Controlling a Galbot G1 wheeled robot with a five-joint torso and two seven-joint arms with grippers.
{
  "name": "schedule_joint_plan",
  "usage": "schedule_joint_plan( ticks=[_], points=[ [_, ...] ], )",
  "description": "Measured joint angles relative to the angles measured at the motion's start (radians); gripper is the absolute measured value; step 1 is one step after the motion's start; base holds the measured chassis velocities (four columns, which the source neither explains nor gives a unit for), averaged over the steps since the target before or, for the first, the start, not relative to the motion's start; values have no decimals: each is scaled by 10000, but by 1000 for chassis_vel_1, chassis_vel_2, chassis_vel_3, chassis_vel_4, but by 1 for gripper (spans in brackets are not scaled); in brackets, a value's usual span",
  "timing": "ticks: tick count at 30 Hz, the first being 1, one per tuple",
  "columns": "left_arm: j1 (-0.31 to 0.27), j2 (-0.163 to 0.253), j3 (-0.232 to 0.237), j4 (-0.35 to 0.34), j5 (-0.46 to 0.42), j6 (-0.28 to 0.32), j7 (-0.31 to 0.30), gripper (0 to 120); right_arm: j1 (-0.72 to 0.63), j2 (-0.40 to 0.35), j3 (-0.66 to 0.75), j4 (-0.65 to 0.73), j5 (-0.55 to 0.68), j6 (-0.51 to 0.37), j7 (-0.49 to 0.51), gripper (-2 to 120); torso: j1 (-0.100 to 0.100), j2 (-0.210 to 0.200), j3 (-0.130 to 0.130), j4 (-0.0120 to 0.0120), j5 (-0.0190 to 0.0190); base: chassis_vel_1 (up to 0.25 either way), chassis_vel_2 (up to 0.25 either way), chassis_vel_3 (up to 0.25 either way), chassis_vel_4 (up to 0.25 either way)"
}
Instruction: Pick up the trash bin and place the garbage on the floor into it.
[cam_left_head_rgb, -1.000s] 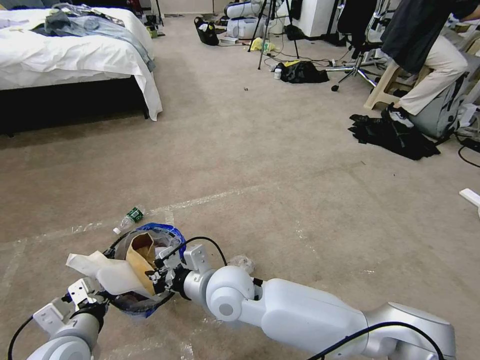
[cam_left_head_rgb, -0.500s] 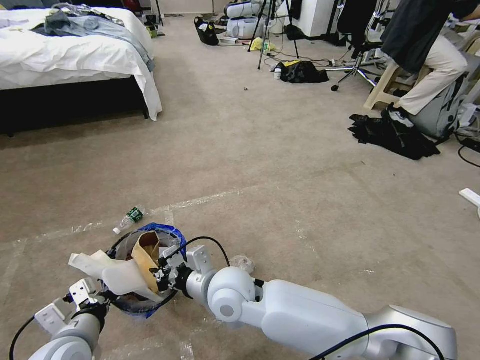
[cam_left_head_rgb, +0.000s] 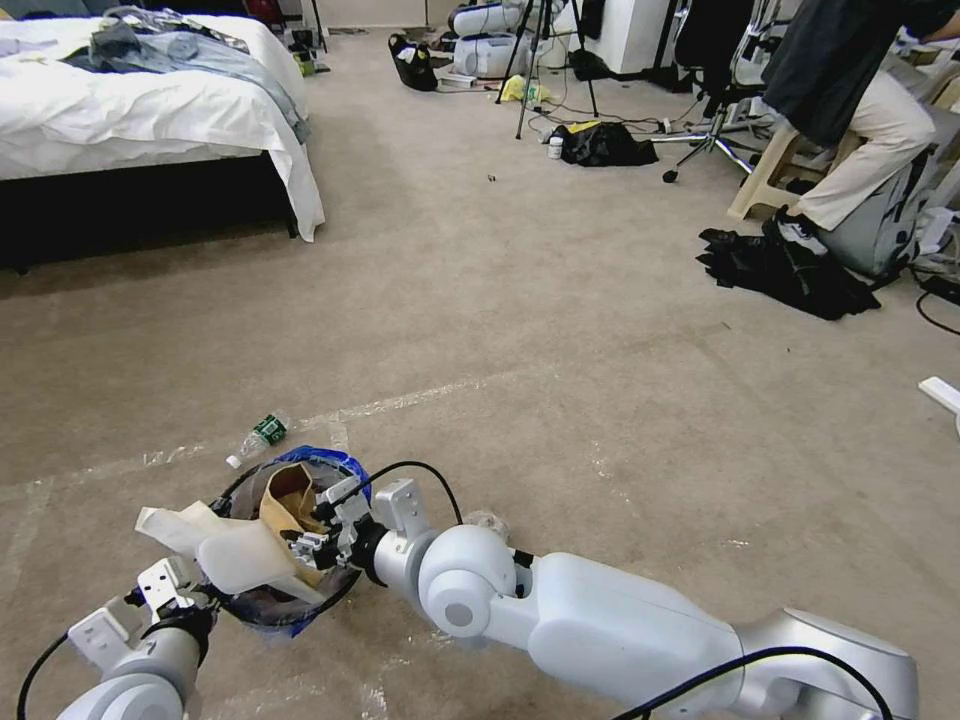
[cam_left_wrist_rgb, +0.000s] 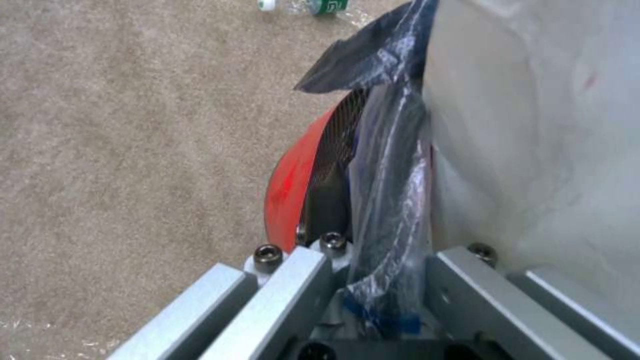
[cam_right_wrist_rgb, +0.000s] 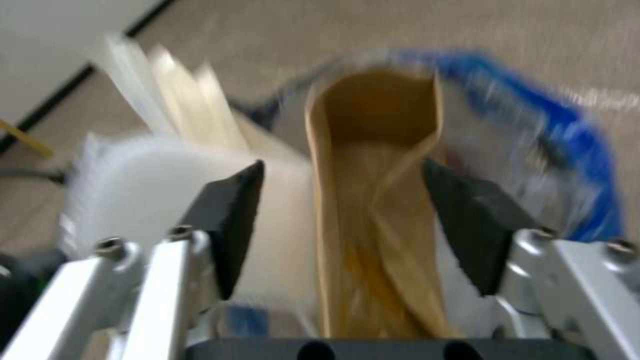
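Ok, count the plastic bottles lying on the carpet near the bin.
1: a clear plastic bottle with a green label lies on the beige carpet just beyond the blue-edged, bag-lined trash bin. Others may be hidden behind the arms.

Bottle (cam_left_head_rgb: 258, 437) on floor (cam_left_head_rgb: 560, 330) just behind trash bin (cam_left_head_rgb: 285, 610).

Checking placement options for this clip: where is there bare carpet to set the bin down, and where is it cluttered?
Bare carpet spreads ahead, between the bed and the black clothes heap. It is crowded near the bin: the left gripper grips its rim, the right gripper hangs over it, and a bottle lies beside.
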Motion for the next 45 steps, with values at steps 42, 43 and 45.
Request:
schedule_joint_plan(
  ticks=[42,43,45],
  points=[
    [245,512,-924,-9,-591,259,-168,0,-3921,-4025,8315,317,-5732,3509,-3819,100,0,0,0,0,0,0,0,0,0],
    [305,531,-997,-20,-611,273,-178,0,-3871,-4060,7998,126,-5898,3439,-3794,100,0,0,0,-1,-1,0,0,0,0],
    [323,534,-1017,-28,-619,276,-179,0,-3829,-4078,7817,35,-5973,3408,-3770,100,0,0,0,0,0,0,0,0,0]
  ],
)
